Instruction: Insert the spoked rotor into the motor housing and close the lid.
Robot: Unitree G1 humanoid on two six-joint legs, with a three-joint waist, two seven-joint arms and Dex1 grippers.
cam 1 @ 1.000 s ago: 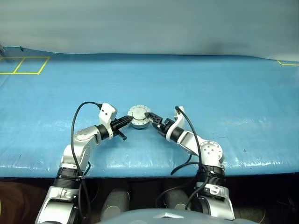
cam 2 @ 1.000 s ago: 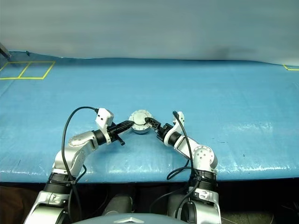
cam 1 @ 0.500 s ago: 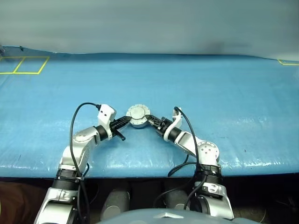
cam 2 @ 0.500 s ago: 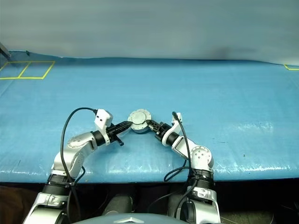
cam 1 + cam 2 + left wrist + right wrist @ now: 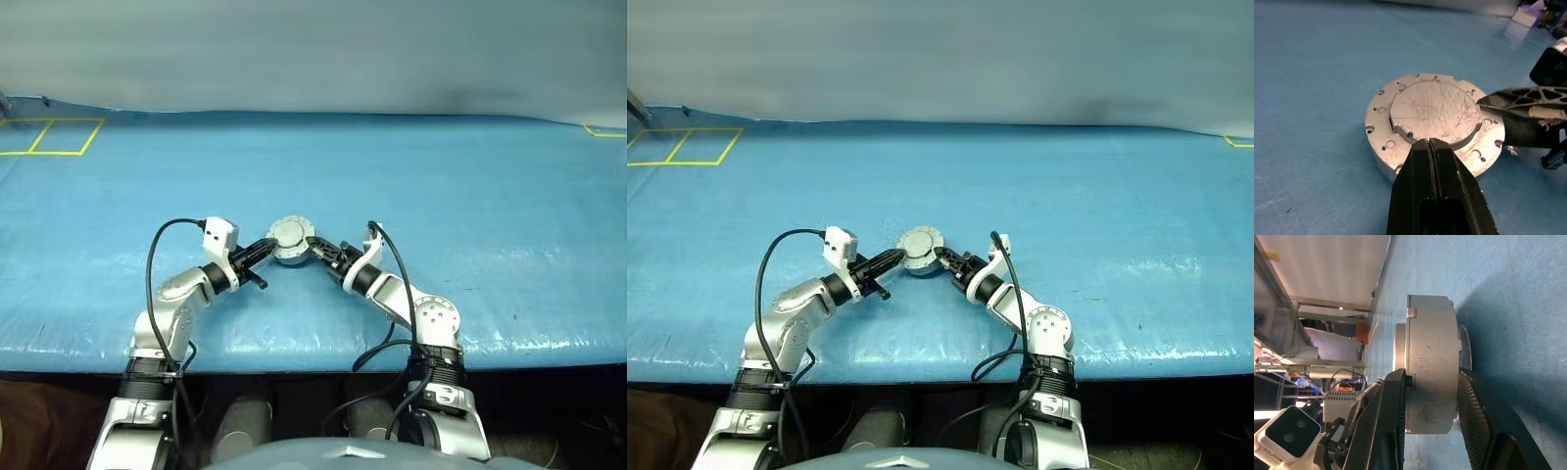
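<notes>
Left wrist view: the round silver-grey metal motor housing lies on the blue table cover with its plain scratched disc lid already down on top — no copper windings or spoked wheel visible, so insertion and closing look done. The left gripper, fingers pressed together, rests at the lid's near edge. The right gripper clamps the closed housing top and bottom — probably only seating and release remain.

Scratched matt metal motor housing, wrinkled glossy blue table cover
</notes>
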